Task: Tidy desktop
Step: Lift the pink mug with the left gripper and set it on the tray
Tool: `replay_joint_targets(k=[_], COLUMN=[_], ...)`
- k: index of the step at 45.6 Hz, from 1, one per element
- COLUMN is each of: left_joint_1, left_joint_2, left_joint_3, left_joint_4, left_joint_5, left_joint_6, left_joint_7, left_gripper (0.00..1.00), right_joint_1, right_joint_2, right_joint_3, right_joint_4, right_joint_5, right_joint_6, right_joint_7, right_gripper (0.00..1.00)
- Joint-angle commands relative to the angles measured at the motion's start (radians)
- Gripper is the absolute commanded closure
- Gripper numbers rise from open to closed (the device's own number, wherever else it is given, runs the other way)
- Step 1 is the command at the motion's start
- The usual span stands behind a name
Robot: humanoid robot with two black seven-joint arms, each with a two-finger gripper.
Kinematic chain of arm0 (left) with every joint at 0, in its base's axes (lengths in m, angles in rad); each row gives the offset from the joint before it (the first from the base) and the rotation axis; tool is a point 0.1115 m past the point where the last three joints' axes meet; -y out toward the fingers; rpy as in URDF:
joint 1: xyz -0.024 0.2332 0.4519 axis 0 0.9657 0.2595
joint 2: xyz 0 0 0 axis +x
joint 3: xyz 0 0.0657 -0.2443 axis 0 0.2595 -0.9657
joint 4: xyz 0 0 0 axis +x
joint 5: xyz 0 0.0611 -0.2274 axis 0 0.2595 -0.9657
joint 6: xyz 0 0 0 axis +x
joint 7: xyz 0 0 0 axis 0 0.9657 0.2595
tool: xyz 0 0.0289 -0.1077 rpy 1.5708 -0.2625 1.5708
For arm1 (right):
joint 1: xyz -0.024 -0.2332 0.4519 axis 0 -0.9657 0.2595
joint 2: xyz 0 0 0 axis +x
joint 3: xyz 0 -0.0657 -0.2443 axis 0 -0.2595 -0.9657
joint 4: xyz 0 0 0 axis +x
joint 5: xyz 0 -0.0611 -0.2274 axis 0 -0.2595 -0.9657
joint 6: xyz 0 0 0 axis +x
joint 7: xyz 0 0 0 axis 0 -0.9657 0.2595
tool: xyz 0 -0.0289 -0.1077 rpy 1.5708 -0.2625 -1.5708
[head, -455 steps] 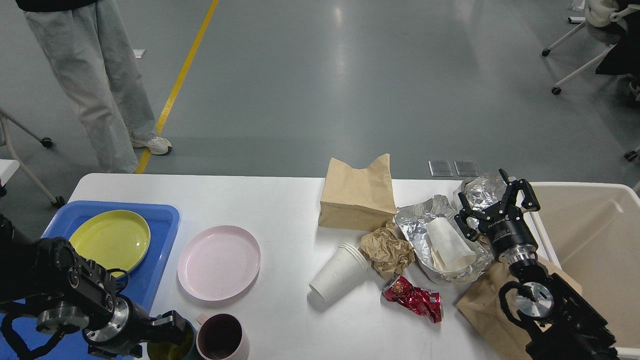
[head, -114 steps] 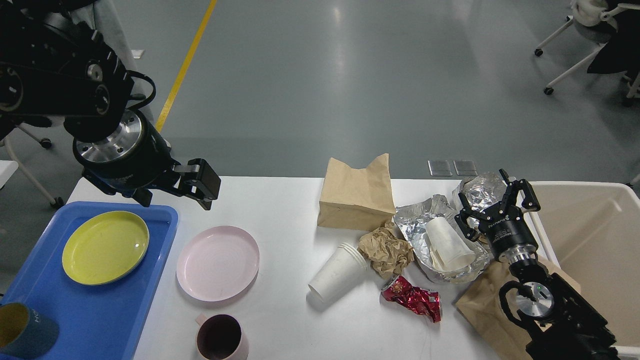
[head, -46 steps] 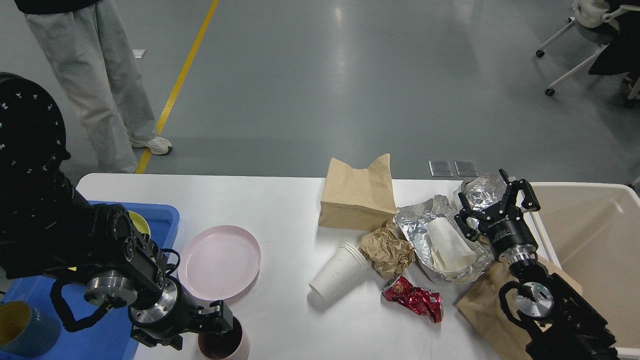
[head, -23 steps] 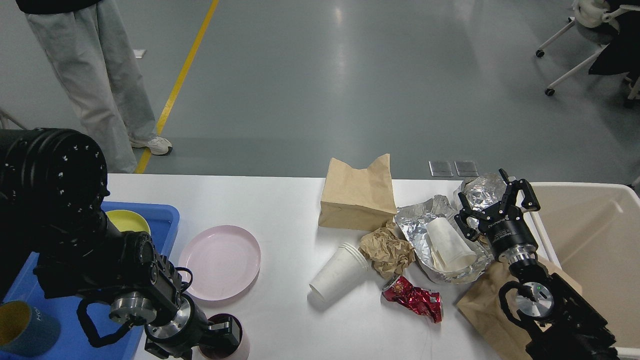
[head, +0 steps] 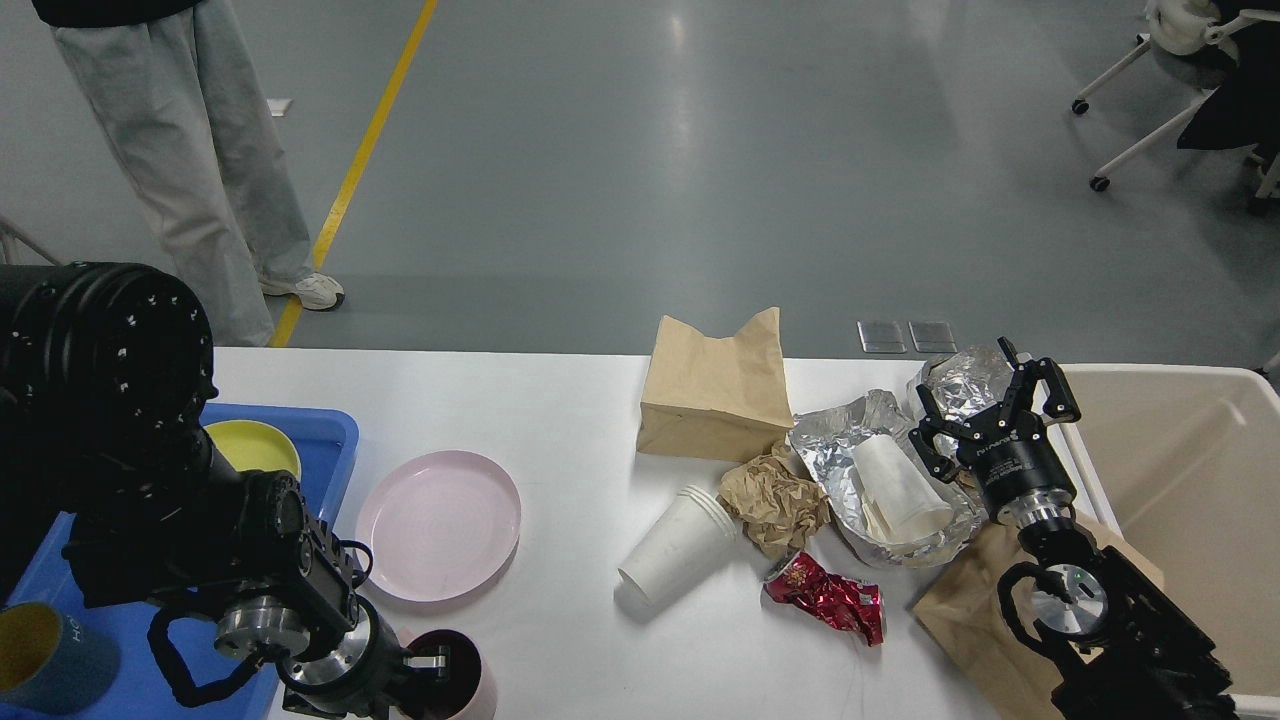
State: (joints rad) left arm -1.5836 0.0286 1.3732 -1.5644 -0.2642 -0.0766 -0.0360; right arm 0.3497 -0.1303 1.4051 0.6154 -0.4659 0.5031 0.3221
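White desktop [head: 560, 420] spanning the view, beige bin [head: 1190, 480] at its right end, blue tray [head: 330, 440] left, pink plate [head: 438, 524], right gripper [head: 990, 418] jaws wide above foil, left gripper [head: 435, 665] at pink mug [head: 470, 690], jaws possibly gripping its rim, cannot tell.

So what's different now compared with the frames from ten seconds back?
The left tool set the teal-and-yellow cup on the blue tray, swung up, then dropped to the pink mug, reaching into it. Right tool, plates and trash unchanged.
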Motion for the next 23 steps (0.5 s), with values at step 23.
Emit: replay_joint_targets(k=[23], left_joint_1=[-0.165], left_joint_2=[0.080], left_joint_3=[0.012], left_joint_4=[-0.095], left_joint_5=[-0.036], left_joint_6=[-0.054], left_joint_7=[0.051], left_gripper=[1.00], right_joint_1=[0.000], right_joint_2=[0.000], right_joint_3=[0.000], right_joint_4=[0.000], right_joint_5=[0.000], right_joint_6=[0.000], right_joint_7=[0.000], right_gripper=[0.00])
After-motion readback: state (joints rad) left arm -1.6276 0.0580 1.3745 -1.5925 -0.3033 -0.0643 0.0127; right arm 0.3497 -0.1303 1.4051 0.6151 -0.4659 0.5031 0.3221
